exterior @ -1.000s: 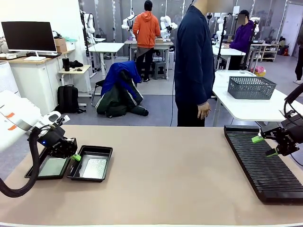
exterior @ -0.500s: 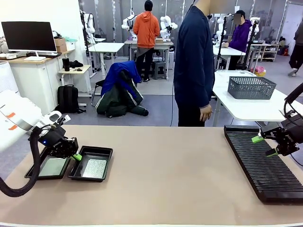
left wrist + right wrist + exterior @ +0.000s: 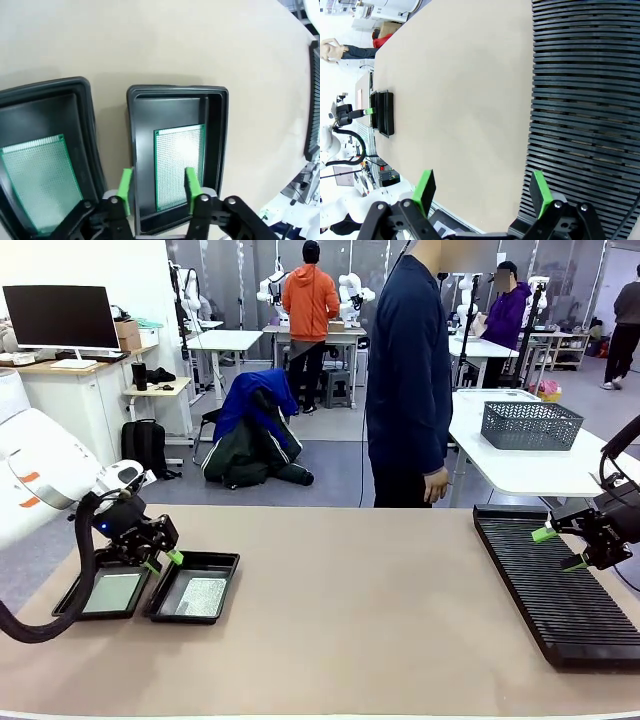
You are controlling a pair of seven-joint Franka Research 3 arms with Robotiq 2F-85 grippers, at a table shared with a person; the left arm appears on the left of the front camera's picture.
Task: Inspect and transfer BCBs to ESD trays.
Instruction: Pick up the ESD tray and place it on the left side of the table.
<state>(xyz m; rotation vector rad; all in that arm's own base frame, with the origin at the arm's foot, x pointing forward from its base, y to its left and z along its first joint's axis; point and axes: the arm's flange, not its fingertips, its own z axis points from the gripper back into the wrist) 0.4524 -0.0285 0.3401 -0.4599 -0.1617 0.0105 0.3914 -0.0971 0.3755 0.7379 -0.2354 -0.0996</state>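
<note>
Left claw (image 3: 160,561): jaws apart, nothing between the green pads (image 3: 192,182); it hangs just above the near rim of the right-hand ESD tray, not touching the board inside.
Right claw (image 3: 560,548): jaws spread wide, nothing held; it hovers over the far left part of the slotted rack.
Right-hand ESD tray (image 3: 215,130): directly under and ahead of the left claw, flat on the counter; a BCB lies flat on its floor.
BCB in that tray (image 3: 180,162): pale green, dotted face, just beyond the left claw's fingertips and in line with the gap between them, with bare black floor beyond it.
Left-hand ESD tray (image 3: 87,125): just beside the first, to one side of the left claw in the wrist view; a narrow strip of counter parts the two rims.
BCB in the left-hand tray (image 3: 40,182): flat on the floor, slightly askew to the tray's walls in the left wrist view.
Slotted rack (image 3: 560,590): long, black, ribbed, beneath the right claw, well apart from the trays.
Counter (image 3: 350,620): tan, bare between the two claws.
Person (image 3: 408,370): stands at the far side of the counter, beyond both claws, one hand (image 3: 435,483) hanging by the side.
Mesh basket (image 3: 531,424): on a white table beyond the right claw.
</note>
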